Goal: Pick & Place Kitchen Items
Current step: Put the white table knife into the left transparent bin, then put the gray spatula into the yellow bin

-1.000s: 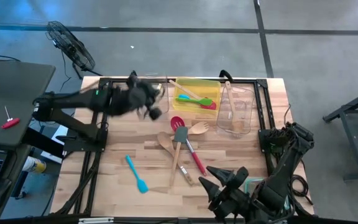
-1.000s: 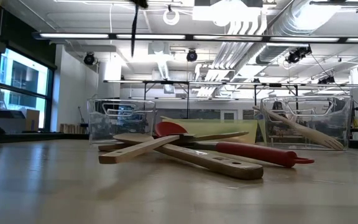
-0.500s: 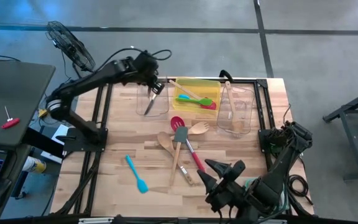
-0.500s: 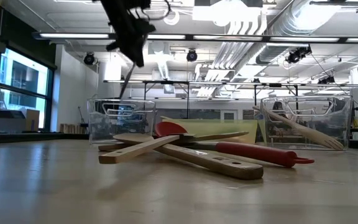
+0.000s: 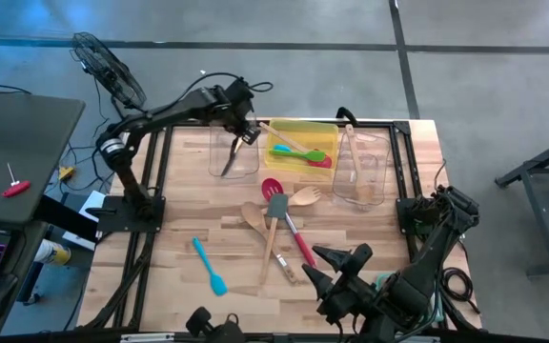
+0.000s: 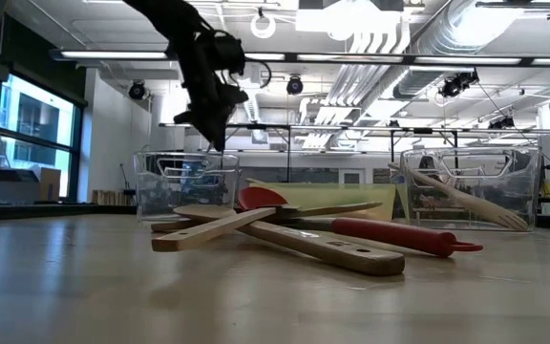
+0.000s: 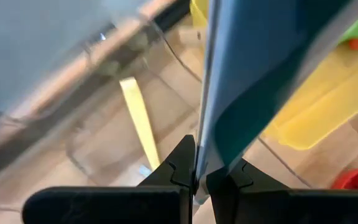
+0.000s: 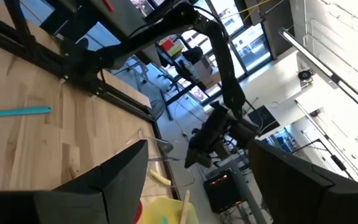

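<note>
I see grey concrete floor (image 5: 255, 67) with dark seam lines, a fan (image 5: 103, 62) standing on it, white ceiling ducts (image 6: 390, 38), strip lights (image 6: 256, 55), windows (image 6: 36, 129) at left.

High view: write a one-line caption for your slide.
Left end effector lowers a utensil into the clear bin; right arm waits.

1. Two clear bins (image 5: 237, 152) (image 5: 362, 168).
2. One yellow bin (image 5: 305, 146).
3. One blue spatula (image 5: 210, 266) lying alone.
4. Two arms (image 5: 160, 119) (image 5: 417, 267).
</note>
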`<state>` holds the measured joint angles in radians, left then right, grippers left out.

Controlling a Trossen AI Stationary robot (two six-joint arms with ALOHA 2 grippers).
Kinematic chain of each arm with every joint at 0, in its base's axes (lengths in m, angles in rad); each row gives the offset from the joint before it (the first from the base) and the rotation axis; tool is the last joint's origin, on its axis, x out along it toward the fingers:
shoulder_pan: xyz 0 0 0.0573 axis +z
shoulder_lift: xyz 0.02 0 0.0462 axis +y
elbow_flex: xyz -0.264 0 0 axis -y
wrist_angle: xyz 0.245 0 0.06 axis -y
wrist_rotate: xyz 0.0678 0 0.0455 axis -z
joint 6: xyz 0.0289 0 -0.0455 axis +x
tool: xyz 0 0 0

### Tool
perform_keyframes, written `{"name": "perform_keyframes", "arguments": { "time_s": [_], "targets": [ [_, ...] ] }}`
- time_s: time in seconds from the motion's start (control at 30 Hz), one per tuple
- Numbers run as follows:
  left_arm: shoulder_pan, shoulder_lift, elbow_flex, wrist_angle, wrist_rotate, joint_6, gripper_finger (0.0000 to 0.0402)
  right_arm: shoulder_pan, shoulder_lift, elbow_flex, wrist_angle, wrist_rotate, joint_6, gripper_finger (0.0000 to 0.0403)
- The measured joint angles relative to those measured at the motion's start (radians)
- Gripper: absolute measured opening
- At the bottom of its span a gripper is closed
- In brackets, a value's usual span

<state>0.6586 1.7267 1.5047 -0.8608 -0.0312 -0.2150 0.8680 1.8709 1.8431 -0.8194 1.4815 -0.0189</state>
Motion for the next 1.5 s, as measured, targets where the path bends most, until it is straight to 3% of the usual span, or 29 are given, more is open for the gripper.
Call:
{"name": "perform_keyframes", "arguments": {
  "time_s": [0.17, 0.43, 0.63, 0.97, 1.07, 1.3, 1.5],
  "targets": [
    [0.011, 0.026, -0.001, -0.010, 0.022, -0.003, 0.0030, 0.000, 0.000, 0.000, -0.005, 0.000, 0.000, 0.0270],
    [0.009, 0.026, -0.001, -0.025, 0.023, -0.010, 0.0136, 0.000, 0.000, 0.000, -0.018, -0.024, 0.020, 0.0270],
    [0.009, 0.021, -0.001, -0.040, 0.025, -0.023, 0.0194, 0.000, -0.001, 0.000, -0.025, -0.017, 0.026, 0.0270],
    [-0.059, -0.191, -0.001, -0.134, 0.047, -0.030, 0.0211, -0.009, -0.018, 0.000, -0.051, -0.066, 0.026, 0.0270],
    [-0.119, -0.296, -0.001, -0.186, 0.065, -0.059, 0.0211, -0.032, -0.046, 0.000, -0.085, -0.231, 0.017, 0.0270],
    [-0.401, -0.514, 0.000, -0.283, 0.068, -0.223, 0.0211, -0.182, -0.085, 0.000, -0.216, -0.793, 0.006, 0.0270],
    [-0.750, -0.595, 0.000, -0.289, -0.118, -0.416, 0.0211, -0.315, -0.083, -0.028, -0.180, -1.168, -0.147, 0.0270]
  ]
}}
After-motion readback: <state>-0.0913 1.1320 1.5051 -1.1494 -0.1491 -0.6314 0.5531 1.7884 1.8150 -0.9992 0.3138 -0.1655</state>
